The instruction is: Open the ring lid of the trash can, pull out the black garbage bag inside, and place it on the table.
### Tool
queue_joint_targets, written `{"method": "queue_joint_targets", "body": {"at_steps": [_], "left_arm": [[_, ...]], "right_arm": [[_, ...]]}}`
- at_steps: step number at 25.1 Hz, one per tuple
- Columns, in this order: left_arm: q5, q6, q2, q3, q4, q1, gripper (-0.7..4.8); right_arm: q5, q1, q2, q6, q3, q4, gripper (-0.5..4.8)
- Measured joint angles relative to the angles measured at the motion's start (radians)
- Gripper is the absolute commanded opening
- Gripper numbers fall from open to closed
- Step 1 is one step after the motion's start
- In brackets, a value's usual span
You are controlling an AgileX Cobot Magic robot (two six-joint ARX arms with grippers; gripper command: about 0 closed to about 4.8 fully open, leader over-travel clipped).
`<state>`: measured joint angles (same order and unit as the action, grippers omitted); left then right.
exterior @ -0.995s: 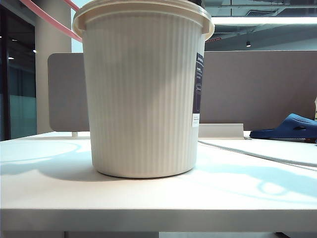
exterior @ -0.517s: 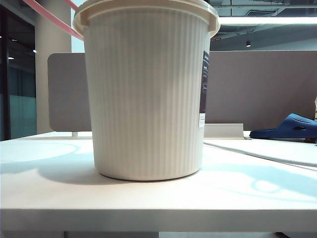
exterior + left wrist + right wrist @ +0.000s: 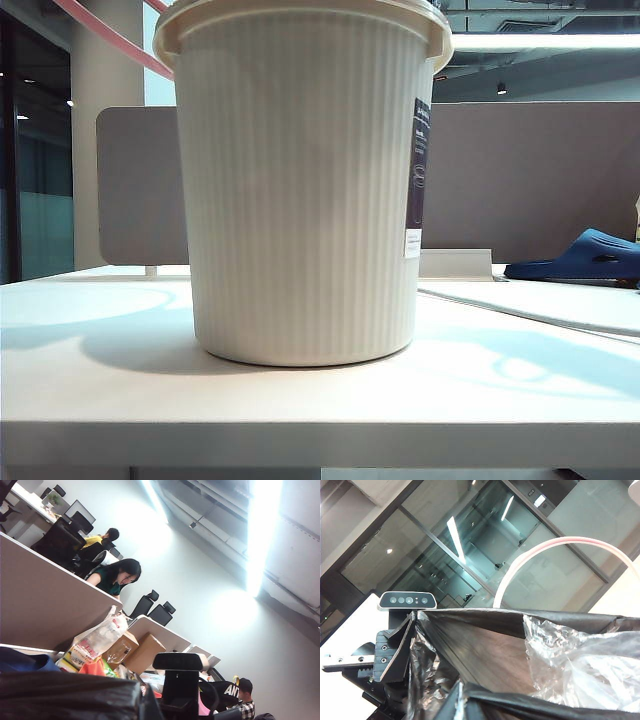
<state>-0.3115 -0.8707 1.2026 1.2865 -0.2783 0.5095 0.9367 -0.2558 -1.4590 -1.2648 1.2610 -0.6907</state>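
Exterior view is showing the trash can (image 3: pixel 305 190) standing upright on the table (image 3: pixel 100 390), with the ring lid (image 3: pixel 105 38) tilting up behind its rim

Right gripper (image 3: pixel 415 630) is pinching the black garbage bag (image 3: pixel 495 650) with jaws pressed together beside the other arm's gripper; left gripper, partly hidden behind bag folds (image 3: pixel 70 697), is reading as pressed together too, its hold impossible to tell

The ribbed cream-white trash can (image 3: pixel 305 190) stands upright on the white table (image 3: pixel 100 390), near its front edge. The pink ring lid (image 3: pixel 110 42) is raised, slanting behind the rim. The crinkled black garbage bag (image 3: pixel 485 655) is stretched taut.
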Motion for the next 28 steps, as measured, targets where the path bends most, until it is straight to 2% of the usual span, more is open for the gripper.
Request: {"method": "queue_joint_targets", "body": {"at_steps": [3, 10, 18, 28], "left_arm": [[0.000, 0.000, 0.003, 0.005, -0.023, 0.000, -0.06], [-0.041, 0.002, 0.063, 0.117, -0.019, 0.000, -0.06], [-0.081, 0.003, 0.120, 0.238, -0.018, 0.000, -0.06], [-0.110, 0.003, 0.180, 0.381, -0.017, 0.000, -0.06]], "right_arm": [[-0.012, 0.000, 0.000, 0.000, 0.000, -0.001, -0.01], [-0.024, 0.000, -0.002, 0.000, 0.008, -0.006, -0.01], [-0.021, 0.001, -0.045, -0.002, 0.177, 0.016, -0.01], [-0.039, 0.001, -0.081, -0.018, 0.305, 0.027, -0.01]]}}
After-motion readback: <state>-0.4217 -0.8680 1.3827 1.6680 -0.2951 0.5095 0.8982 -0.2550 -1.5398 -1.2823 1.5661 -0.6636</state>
